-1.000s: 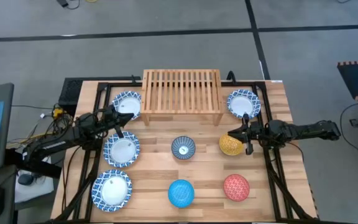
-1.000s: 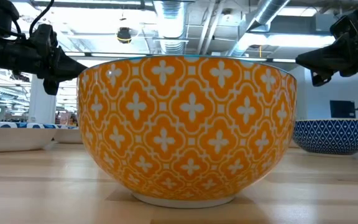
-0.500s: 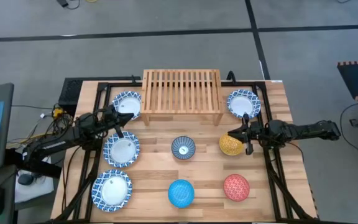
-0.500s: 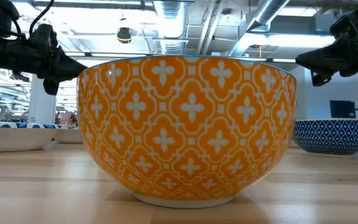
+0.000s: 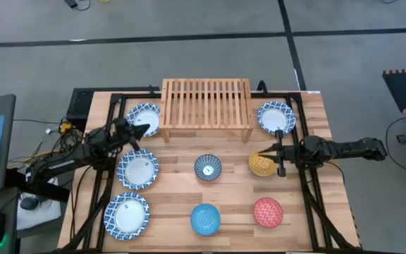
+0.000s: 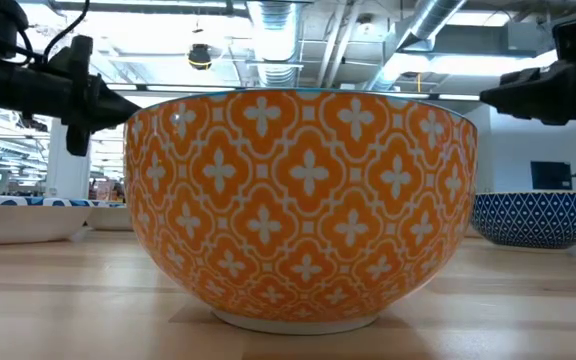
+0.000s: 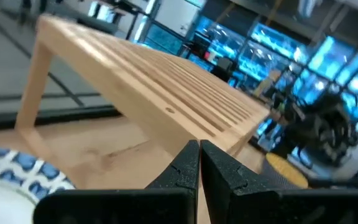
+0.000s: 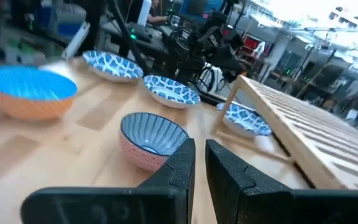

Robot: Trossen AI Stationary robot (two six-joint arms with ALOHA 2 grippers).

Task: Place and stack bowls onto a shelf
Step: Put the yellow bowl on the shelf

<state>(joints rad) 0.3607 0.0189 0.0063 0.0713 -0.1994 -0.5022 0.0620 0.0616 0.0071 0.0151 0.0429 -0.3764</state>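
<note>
1. Orange with white quatrefoils, one bowl (image 6: 303, 205) fills the low view, standing nearest that camera on the plank table (image 5: 309, 226); from above it shows as the bright blue bowl (image 5: 205, 218) at the front edge.
2. Four small bowls are counted from above: bright blue, red bowl (image 5: 268, 212) beside it at the front right, grey-blue patterned bowl (image 5: 207, 167) mid-table, yellow bowl (image 5: 261, 164) to its right.
3. Four shallow blue-and-white dishes: three in a column down the left side, front dish (image 5: 126, 214), middle dish (image 5: 137, 169), back dish (image 5: 144, 117), and one at the back right (image 5: 276, 117).
4. Bare planks lie between the front pair of bowls and the middle pair, and between the grey-blue bowl and the shelf.
5. Right gripper (image 5: 263, 153) hangs over the yellow bowl's rim; its fingers stand a narrow slit apart in the wrist view, with nothing seen between them.
6. Left gripper (image 5: 144, 130) hovers just beside the back left dish, near the shelf's left leg, fingers pressed together and empty.
7. One slatted light-wood shelf (image 5: 206, 102) stands at the table's far edge, between the two back dishes, nothing on its slats.
</note>
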